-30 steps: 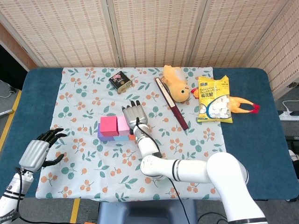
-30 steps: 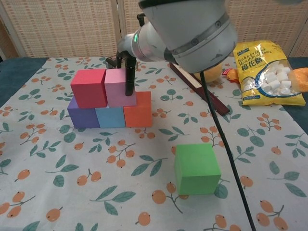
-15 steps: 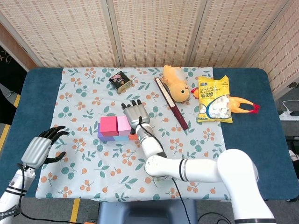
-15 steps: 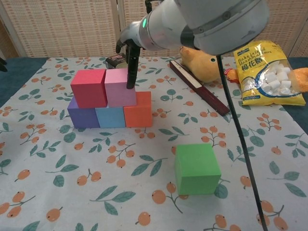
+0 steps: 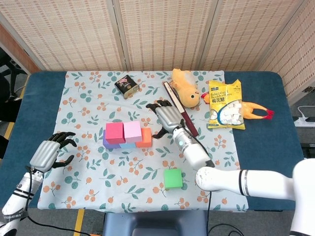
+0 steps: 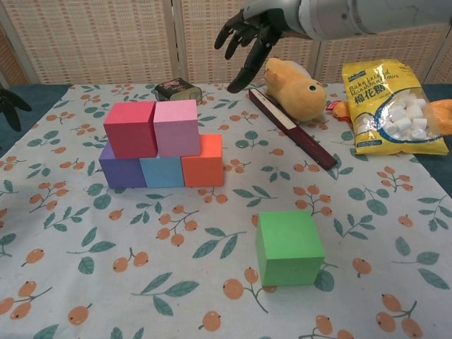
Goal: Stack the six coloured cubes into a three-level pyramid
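Note:
Five cubes stand stacked left of the cloth's centre: purple (image 6: pixel 120 171), blue (image 6: pixel 162 171) and orange (image 6: pixel 203 160) in the bottom row, red (image 6: pixel 130 128) and pink (image 6: pixel 176 127) on top. In the head view the stack shows as the pink cube (image 5: pixel 132 131) beside the red cube (image 5: pixel 114 132). A green cube (image 6: pixel 288 246) sits alone near the front edge, also the green cube (image 5: pixel 173 178). My right hand (image 5: pixel 167 116) hovers open above and right of the stack, holding nothing; the right hand (image 6: pixel 248 33) has its fingers spread. My left hand (image 5: pixel 50 153) is open at the cloth's left edge.
A dark tin (image 5: pixel 127 85) lies behind the stack. A dark red stick (image 5: pixel 181 115), a yellow plush chick (image 5: pixel 185 91), a marshmallow bag (image 5: pixel 225 104) and a rubber chicken (image 5: pixel 257 111) occupy the back right. The floral cloth (image 5: pixel 98 172) covers a blue table (image 5: pixel 266 157).
My right hand has let go of the pink cube, lifted and drawn back to the right, uncovering the green cube in the head view. My left hand shifted slightly inward.

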### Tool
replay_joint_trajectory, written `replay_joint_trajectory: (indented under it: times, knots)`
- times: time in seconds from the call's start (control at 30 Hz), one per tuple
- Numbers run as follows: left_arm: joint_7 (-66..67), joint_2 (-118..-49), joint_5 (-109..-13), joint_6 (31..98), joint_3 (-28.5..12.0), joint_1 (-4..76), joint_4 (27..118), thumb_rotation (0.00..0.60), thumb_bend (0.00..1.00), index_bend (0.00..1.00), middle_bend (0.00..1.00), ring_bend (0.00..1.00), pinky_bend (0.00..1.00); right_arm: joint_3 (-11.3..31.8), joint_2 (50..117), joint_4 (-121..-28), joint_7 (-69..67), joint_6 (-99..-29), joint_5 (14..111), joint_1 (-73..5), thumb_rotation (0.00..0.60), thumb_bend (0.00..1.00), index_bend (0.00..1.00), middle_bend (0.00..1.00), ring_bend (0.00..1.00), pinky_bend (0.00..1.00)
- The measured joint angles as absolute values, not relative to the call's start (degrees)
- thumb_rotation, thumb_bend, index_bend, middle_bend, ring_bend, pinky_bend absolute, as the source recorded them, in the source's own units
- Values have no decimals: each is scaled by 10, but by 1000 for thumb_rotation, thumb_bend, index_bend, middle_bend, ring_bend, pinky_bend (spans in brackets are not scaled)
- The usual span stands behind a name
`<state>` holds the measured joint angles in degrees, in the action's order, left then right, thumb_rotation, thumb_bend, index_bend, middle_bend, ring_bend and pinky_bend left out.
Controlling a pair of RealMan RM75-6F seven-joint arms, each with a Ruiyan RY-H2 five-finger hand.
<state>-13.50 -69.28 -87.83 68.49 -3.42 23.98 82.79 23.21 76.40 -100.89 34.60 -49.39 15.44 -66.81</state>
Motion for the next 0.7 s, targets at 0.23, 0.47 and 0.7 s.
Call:
replay_joint_trajectory:
  times: [0.23,0.47,0.7]
  knots:
    - [-119,-705,-861,610,-30,271,813,534,423,271,3,0,50,226,736,-1013,218,-414,241,-608,135,498,180,6,0,0]
    - [-109,-715,-834,552,-30,301,805,534,459,178,0,0,2,213,740,-962,136,-353,271,-594,0,642,169,0,0,0]
    - [-172,-711,-841,541,-27,309,807,507,444,136,0,0,0,207,762,-914,69,-293,286,-599,0,703,200,0,0,0]
